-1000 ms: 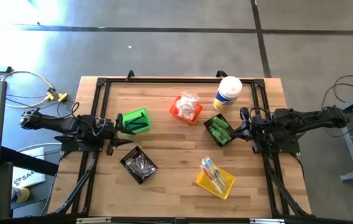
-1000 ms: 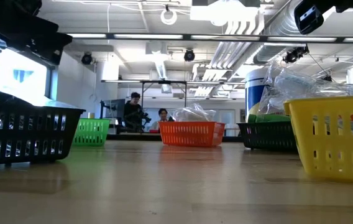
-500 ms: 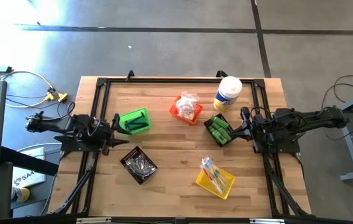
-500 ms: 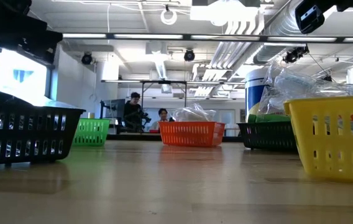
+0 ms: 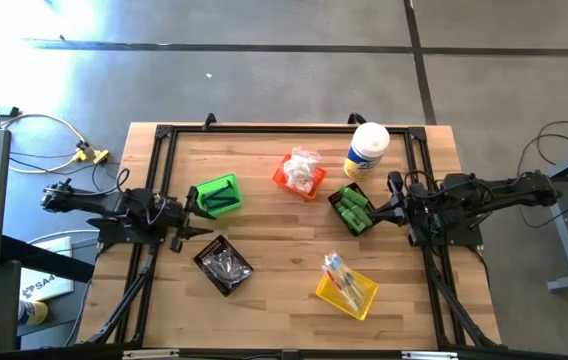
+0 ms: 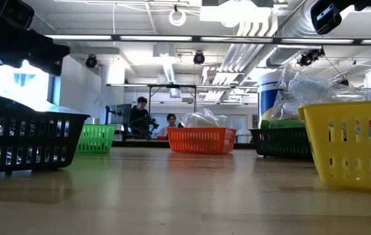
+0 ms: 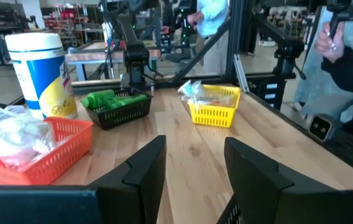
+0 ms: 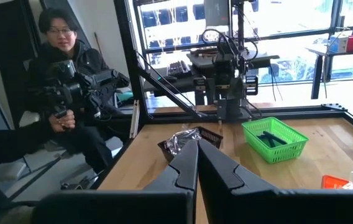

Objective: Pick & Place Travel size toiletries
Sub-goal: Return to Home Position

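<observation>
High view: all travel toiletries lie inside slotted plastic bins on the plank-wood table (image 5: 274,235).
- Green bin (image 5: 204,187): thin dark pieces (image 5: 222,200).
- Orange bin (image 5: 280,180): crinkly white packets (image 5: 303,165).
- Dark bin (image 5: 335,203), near the round white-lidded canister (image 5: 367,150): green mini bottles (image 5: 356,208).
- Black bin (image 5: 204,262): shiny crumpled clear packet (image 5: 226,263).
- Yellow bin (image 5: 326,290): thin wrapped sticks (image 5: 339,272), blue and red showing.

Left gripper (image 5: 194,208) is at the table's left edge, just beside the green bin. The left wrist view shows its fingers (image 7: 145,168) spread apart with nothing between them.

Right gripper (image 5: 374,212) is at the right edge, just beside the dark bin. The right wrist view shows its fingers (image 8: 183,168) pressed together and empty.

Bare wood lies between the bins at mid-table and along the near edge. A black metal frame (image 5: 284,130) borders the top.
</observation>
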You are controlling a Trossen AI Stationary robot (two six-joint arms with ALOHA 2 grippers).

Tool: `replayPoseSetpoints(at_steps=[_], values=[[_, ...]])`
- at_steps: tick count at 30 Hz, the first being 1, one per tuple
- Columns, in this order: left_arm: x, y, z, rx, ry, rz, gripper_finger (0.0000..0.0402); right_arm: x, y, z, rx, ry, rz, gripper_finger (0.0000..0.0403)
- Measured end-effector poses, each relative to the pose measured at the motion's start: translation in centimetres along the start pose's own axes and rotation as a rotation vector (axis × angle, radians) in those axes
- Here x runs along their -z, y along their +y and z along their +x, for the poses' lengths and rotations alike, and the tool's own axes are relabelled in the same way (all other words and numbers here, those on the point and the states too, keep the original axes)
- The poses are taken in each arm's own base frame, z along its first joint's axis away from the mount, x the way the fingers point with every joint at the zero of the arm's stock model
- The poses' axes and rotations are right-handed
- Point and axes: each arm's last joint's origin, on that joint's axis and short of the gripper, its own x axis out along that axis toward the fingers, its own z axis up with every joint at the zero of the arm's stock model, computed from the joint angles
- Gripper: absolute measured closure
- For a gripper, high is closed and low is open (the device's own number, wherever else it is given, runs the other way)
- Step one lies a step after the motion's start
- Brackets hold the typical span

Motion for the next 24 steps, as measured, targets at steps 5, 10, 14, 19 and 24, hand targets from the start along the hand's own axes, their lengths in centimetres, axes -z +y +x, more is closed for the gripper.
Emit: replayPoseSetpoints(at_steps=[5,10,14,19,24], values=[[0.1,-0.1,0.0,0.031,-0.004,0.005,0.0242,-0.2,0.0,-0.3,-0.002,-0.017,0.026,0.04],[0.1,-0.1,0.0,0.033,0.003,0.007,0.0242,-0.4,0.1,-0.9,-0.01,-0.046,0.041,0.04],[0.3,-0.1,0.1,0.033,0.014,0.006,0.0242,-0.5,0.0,-1.6,0.019,-0.059,0.033,0.04],[0.2,-0.1,0.1,0.026,0.008,0.005,0.0242,-0.6,-0.1,-2.5,0.07,-0.093,0.013,0.04],[0.1,-0.1,0.1,0.025,-0.006,0.005,0.0242,-0.6,-0.1,-3.6,0.075,-0.105,-0.004,0.0399]])
